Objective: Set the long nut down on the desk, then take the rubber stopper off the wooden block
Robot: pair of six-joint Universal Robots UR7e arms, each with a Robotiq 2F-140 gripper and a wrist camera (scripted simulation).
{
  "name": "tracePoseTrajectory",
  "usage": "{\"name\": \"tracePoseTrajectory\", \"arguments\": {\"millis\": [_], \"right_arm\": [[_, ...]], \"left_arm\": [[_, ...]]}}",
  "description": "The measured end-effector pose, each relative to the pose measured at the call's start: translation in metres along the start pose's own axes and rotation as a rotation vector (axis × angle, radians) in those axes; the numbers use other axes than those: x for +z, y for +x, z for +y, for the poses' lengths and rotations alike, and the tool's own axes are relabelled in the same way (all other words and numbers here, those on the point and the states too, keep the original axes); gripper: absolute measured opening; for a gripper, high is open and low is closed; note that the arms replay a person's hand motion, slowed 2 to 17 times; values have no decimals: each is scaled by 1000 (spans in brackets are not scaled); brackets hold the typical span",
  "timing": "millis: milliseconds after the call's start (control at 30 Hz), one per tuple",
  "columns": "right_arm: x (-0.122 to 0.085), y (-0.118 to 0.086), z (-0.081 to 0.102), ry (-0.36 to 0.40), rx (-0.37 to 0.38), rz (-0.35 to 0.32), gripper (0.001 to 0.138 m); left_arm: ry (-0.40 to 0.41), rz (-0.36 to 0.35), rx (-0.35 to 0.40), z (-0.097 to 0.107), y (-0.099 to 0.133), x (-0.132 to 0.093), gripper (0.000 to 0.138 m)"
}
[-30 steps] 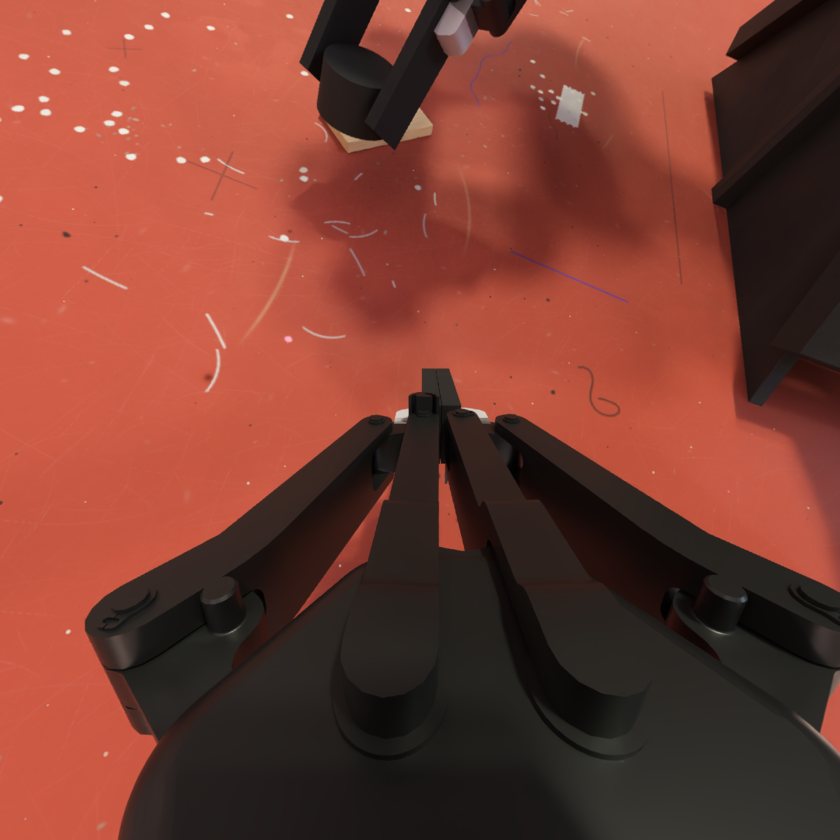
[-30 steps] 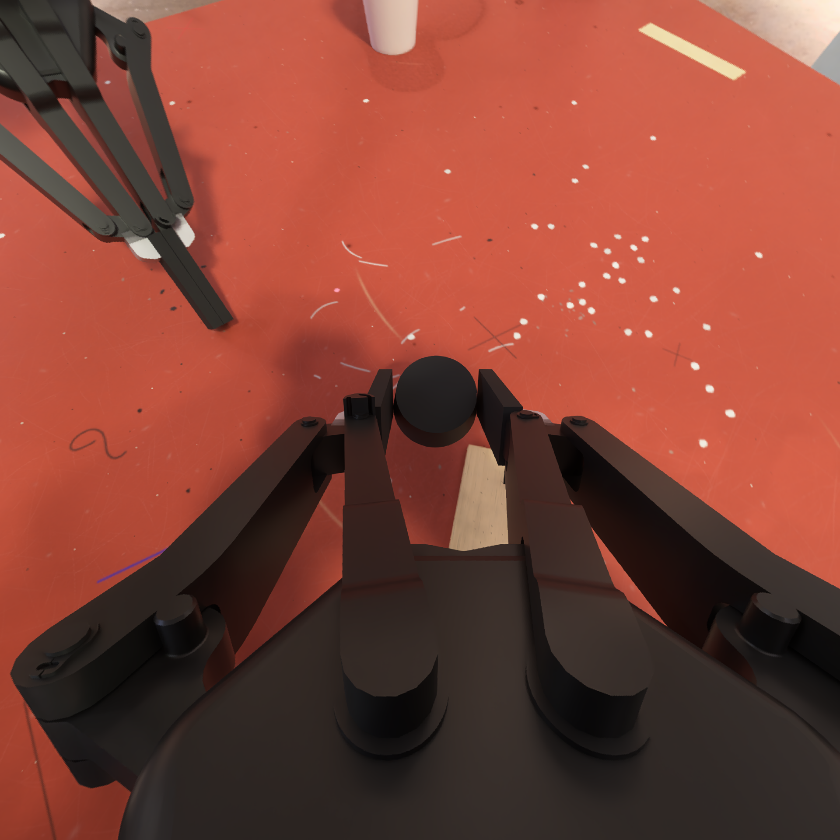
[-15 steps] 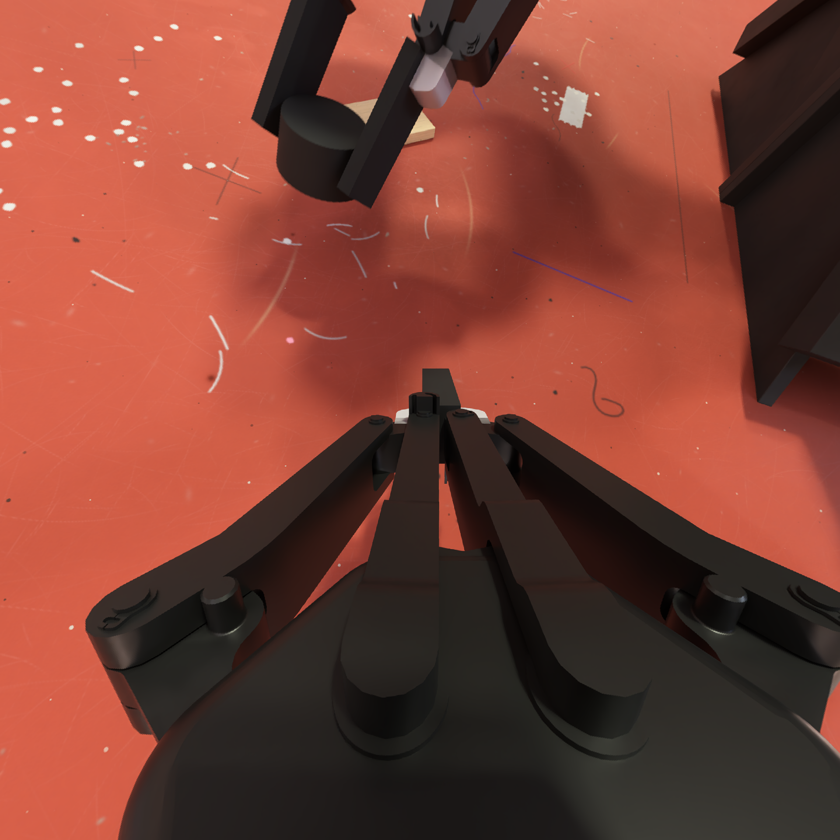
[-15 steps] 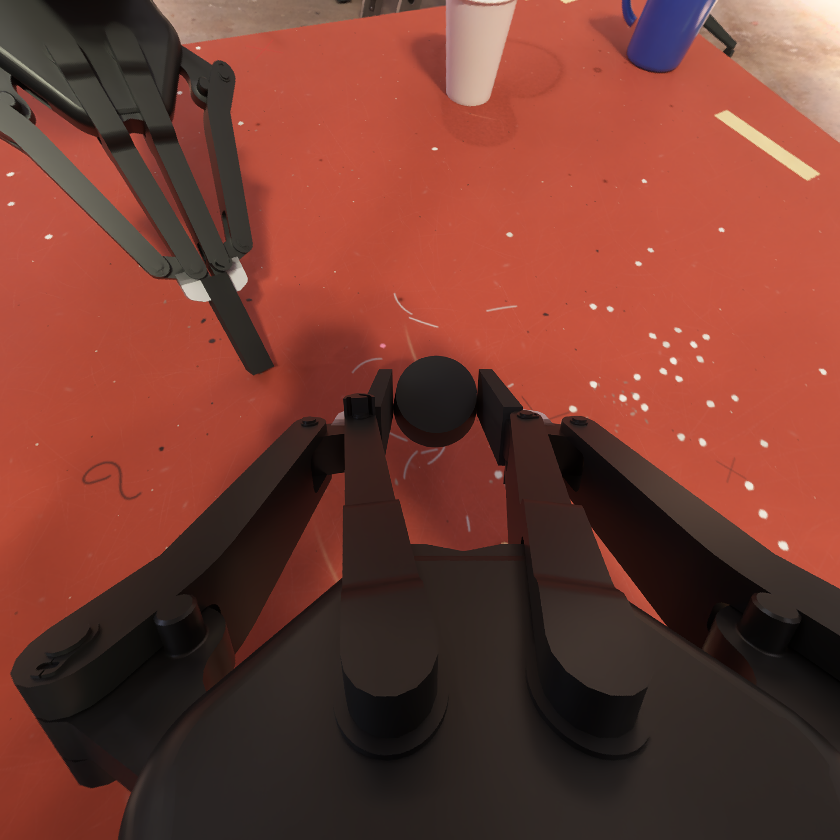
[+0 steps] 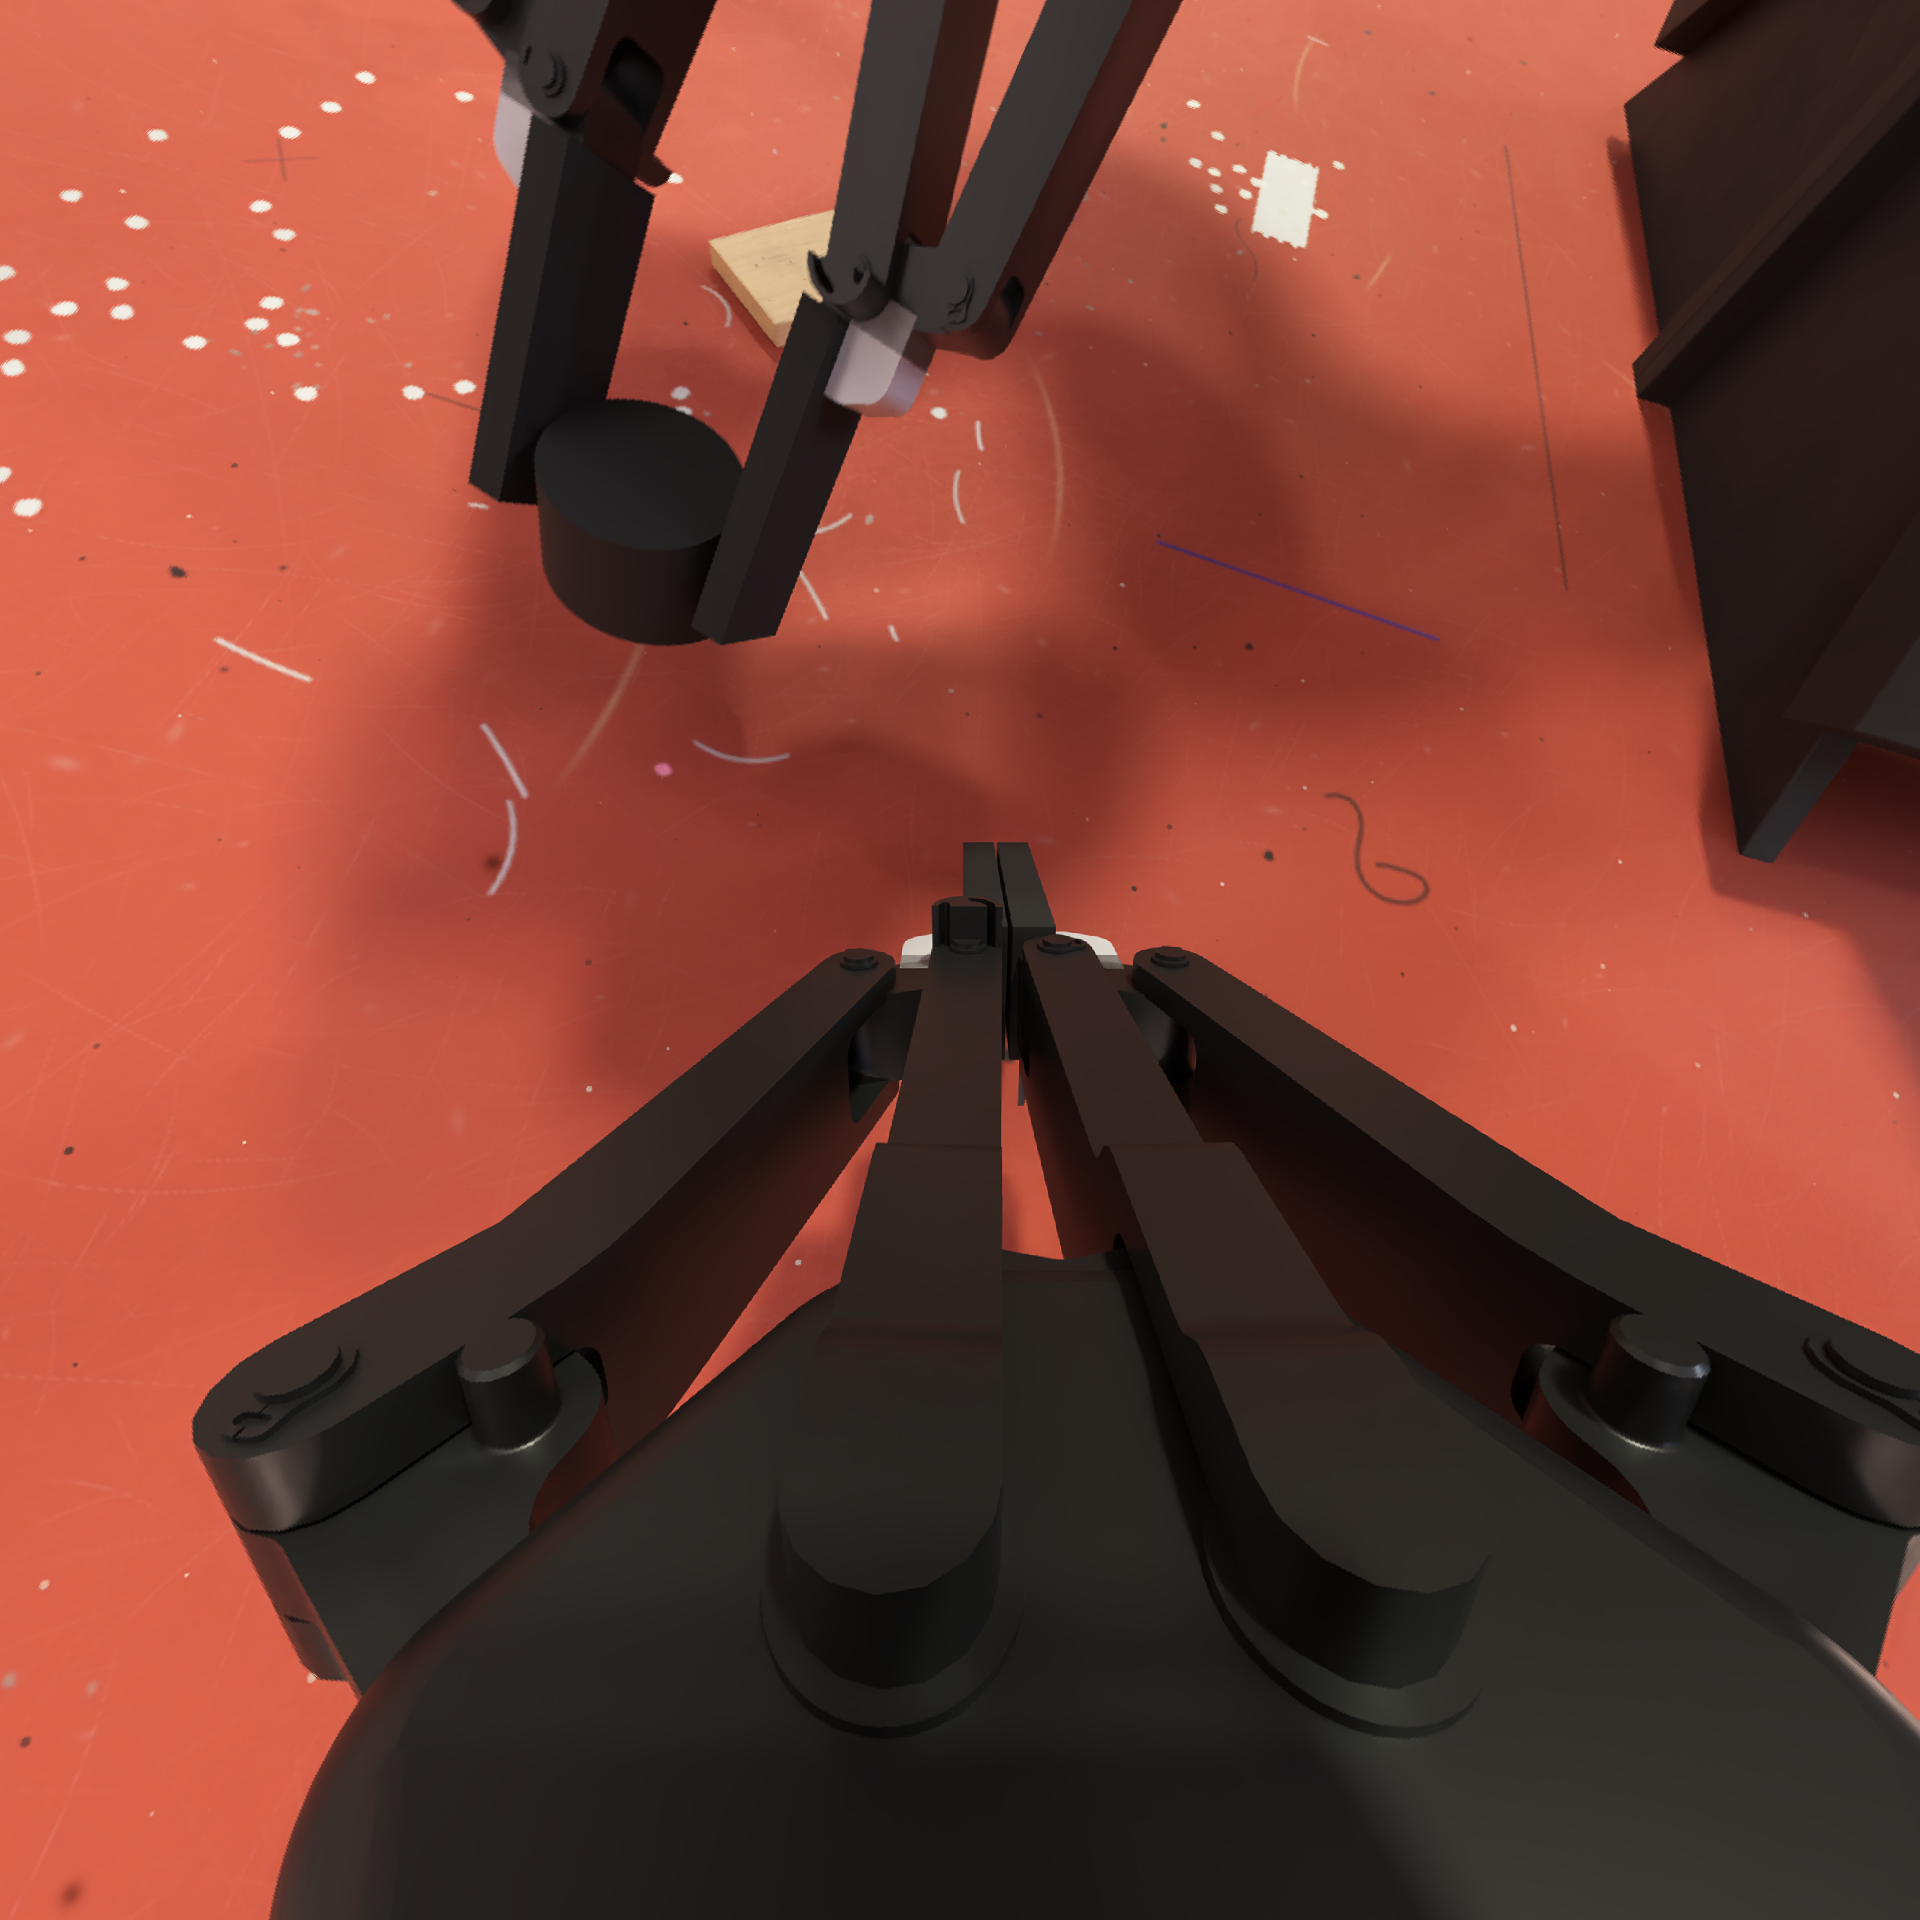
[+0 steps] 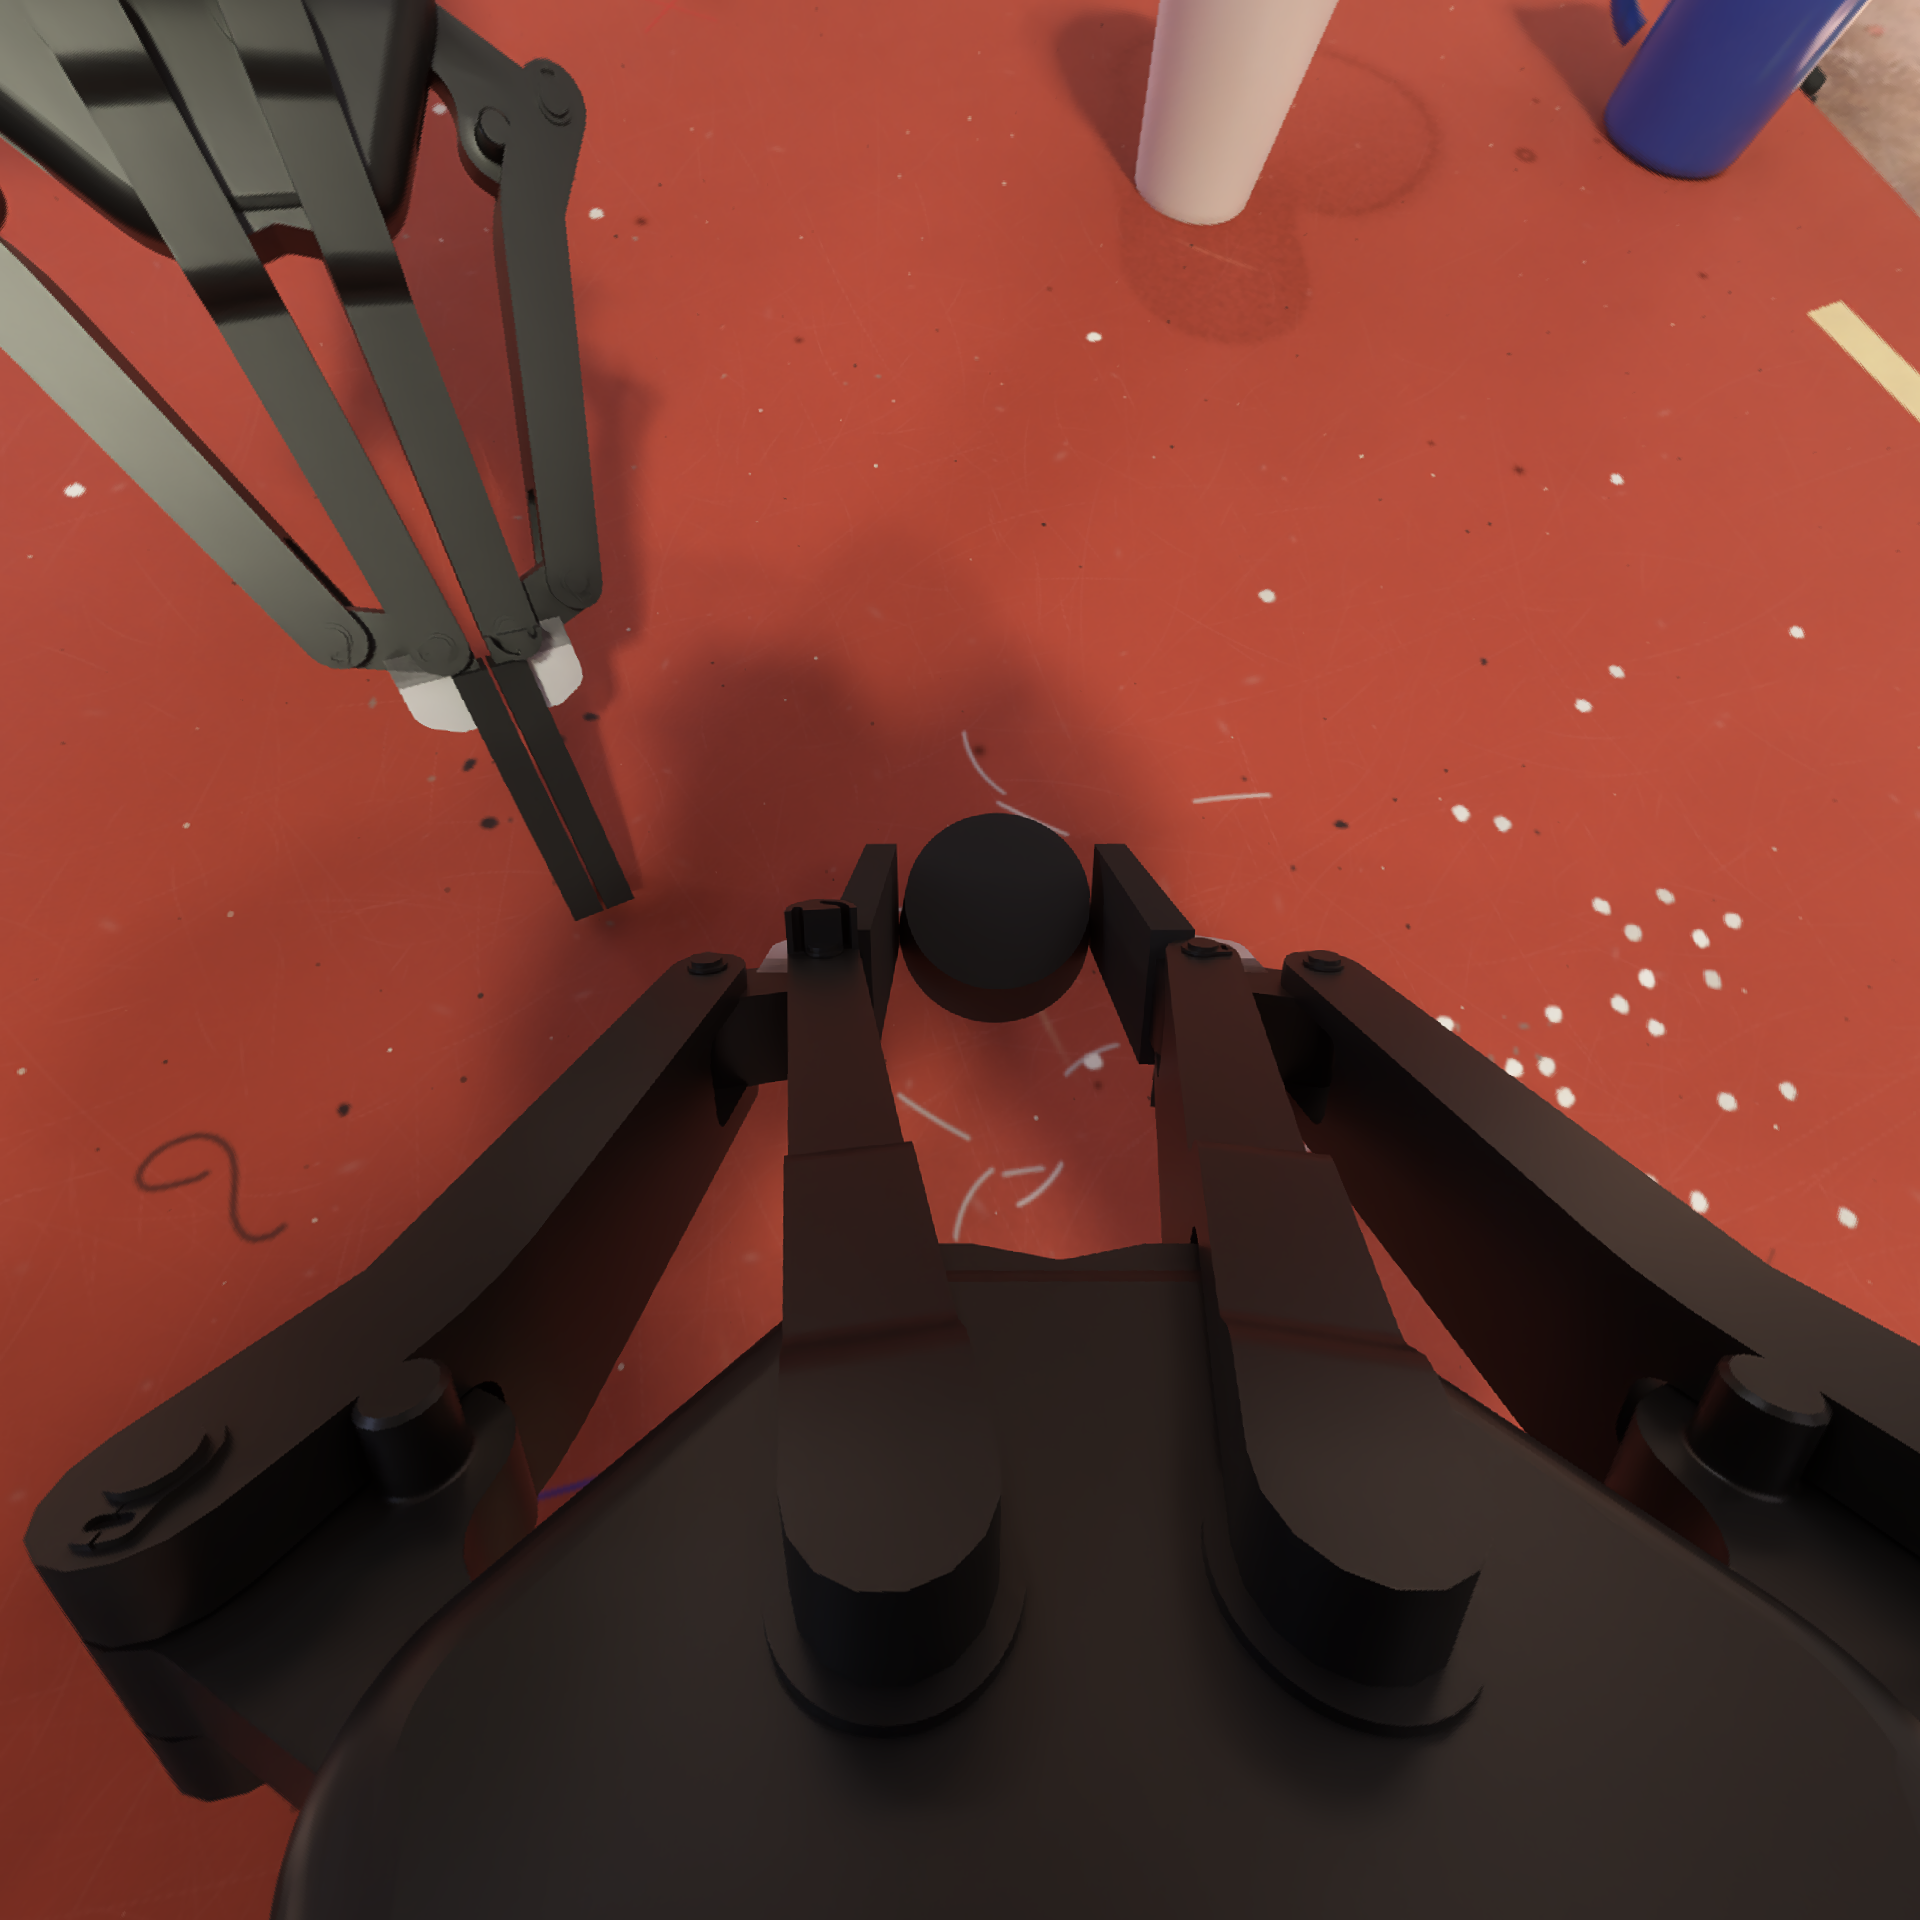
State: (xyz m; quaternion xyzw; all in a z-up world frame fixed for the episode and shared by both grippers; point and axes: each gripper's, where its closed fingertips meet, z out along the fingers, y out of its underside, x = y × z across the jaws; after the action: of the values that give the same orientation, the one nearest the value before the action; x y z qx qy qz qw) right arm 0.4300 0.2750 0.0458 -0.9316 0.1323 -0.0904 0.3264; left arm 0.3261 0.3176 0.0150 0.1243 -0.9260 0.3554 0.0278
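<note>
My right gripper (image 6: 995, 883) is shut on the black rubber stopper (image 6: 995, 914) and holds it above the red desk (image 6: 1351, 520), away from the wooden block. In the left wrist view the stopper (image 5: 623, 468) hangs between the right gripper's fingers (image 5: 540, 343), with the bare wooden block (image 5: 774, 270) behind it on the desk. My left gripper (image 5: 997, 868) is shut with nothing visible between its fingers, tips close to the desk. It also shows at the upper left of the right wrist view (image 6: 597, 894). The long nut shows in neither view.
A dark wooden shelf unit (image 5: 1787, 416) stands at the right of the left wrist view, with a white scrap (image 5: 1285, 197) on the desk near it. A white cup (image 6: 1216, 104), a blue mug (image 6: 1714, 83) and a yellow strip (image 6: 1870, 353) are at the far edge.
My right gripper has lifted the stopper off the wooden block and carried it toward the left gripper. The block is now bare. The left gripper has stayed shut and nearly still.
</note>
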Motion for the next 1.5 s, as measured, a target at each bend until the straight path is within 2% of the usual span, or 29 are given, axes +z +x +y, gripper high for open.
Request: {"name": "tracePoseTrajectory", "arguments": {"millis": [267, 567, 767, 1200, 1500], "right_arm": [[16, -12, -10, -24, -41, -35, 50], [28, -23, -17, -36, -75, -80, 50], [34, -28, -18, -57, -92, -106, 50], [44, -34, -17, -102, -118, -147, 50], [49, -36, -15, -131, -127, -154, 50]], "left_arm": [[-12, 45, 18, 7, 7, -5, 1], [-23, 123, -30, 15, 16, -11, 1], [-24, 134, -101, 17, 15, -13, 1], [-23, 183, -318, 19, 11, -16, 1], [-19, 205, -386, 21, 12, -17, 1]]}}
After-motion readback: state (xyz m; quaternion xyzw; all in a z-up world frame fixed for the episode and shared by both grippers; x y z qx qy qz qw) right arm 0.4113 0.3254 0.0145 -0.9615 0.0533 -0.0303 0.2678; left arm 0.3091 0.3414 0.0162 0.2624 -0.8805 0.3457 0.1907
